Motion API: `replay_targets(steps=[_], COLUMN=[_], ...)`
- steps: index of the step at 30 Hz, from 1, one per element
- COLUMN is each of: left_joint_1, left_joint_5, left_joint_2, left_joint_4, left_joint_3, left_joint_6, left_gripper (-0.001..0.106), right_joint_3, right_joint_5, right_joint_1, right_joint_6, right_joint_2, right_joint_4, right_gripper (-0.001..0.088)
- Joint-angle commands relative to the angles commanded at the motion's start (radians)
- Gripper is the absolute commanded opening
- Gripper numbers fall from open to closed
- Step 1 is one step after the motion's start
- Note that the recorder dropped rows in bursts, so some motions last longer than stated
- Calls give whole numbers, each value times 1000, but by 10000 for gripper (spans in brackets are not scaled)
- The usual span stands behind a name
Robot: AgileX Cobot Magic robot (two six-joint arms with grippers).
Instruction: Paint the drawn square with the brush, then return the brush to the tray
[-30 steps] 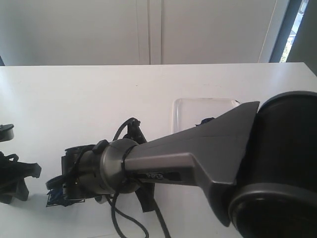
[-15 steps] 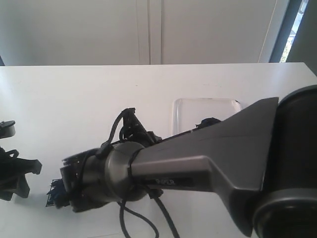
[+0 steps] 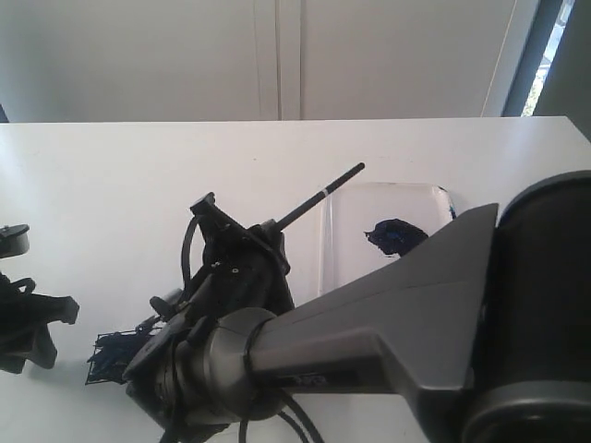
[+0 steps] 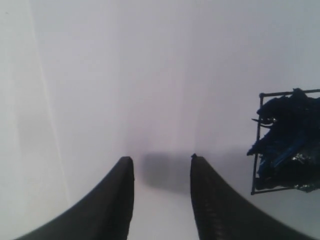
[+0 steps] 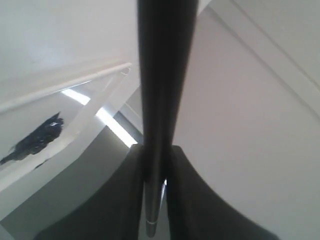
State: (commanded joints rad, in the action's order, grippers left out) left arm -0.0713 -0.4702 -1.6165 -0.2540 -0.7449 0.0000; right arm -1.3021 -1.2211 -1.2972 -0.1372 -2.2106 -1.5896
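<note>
The brush (image 3: pixel 319 197) is a thin black stick, slanting up toward the tray (image 3: pixel 337 198); its bristles are hidden behind the wrist. My right gripper (image 3: pixel 268 235) is shut on its handle, above the table between the drawn square and the tray. In the right wrist view the handle (image 5: pixel 162 75) runs between the two fingers (image 5: pixel 120 200). The drawn square (image 3: pixel 115 355) lies at the front left, smeared dark blue (image 4: pixel 287 145). The clear tray holds a dark paint blob (image 3: pixel 395 235). My left gripper (image 4: pixel 161 159) is open over bare table, beside the square.
My right arm's large grey body (image 3: pixel 416 314) fills the front right of the exterior view and hides the table there. The left arm (image 3: pixel 23 318) sits at the left edge. A white wall (image 3: pixel 277 55) stands behind the table's far edge.
My right wrist has turned and lifted off the square. The brush handle now shows, pointing toward the tray, and the tray's paint blob is uncovered. The left arm has not moved.
</note>
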Motion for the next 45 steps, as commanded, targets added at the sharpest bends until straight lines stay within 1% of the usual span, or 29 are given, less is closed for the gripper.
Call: replay_targets(steps=[6, 9, 14, 23, 30, 37, 41, 45], left_joint_1=[0, 0, 0, 0, 0, 0, 0, 0], left_joint_5=[4, 4, 2, 2, 2, -11, -18, -36], left_joint_2=[0, 0, 0, 0, 0, 0, -26, -87], left_joint_4=[-11, -16, -16, -16, -16, -16, -16, -21], left_joint_3=[0, 0, 0, 0, 0, 0, 0, 0], left_joint_6=[0, 0, 0, 0, 0, 0, 0, 0], left_gripper=[429, 429, 429, 429, 429, 429, 429, 429], right_joint_3=[0, 0, 0, 0, 0, 0, 0, 0], right_joint_5=[0, 0, 0, 0, 0, 0, 0, 0], right_joint_1=[0, 2, 15, 13, -8, 4, 4, 12], right_joint_6=[3, 3, 3, 3, 3, -1, -6, -6], right_joint_2=[-41, -48, -48, -48, -41, -35, -35, -35], right_joint_4=[-46, -48, -50, -54, -56, -56, -60, -68], right_gripper=[0, 0, 0, 0, 0, 0, 0, 0])
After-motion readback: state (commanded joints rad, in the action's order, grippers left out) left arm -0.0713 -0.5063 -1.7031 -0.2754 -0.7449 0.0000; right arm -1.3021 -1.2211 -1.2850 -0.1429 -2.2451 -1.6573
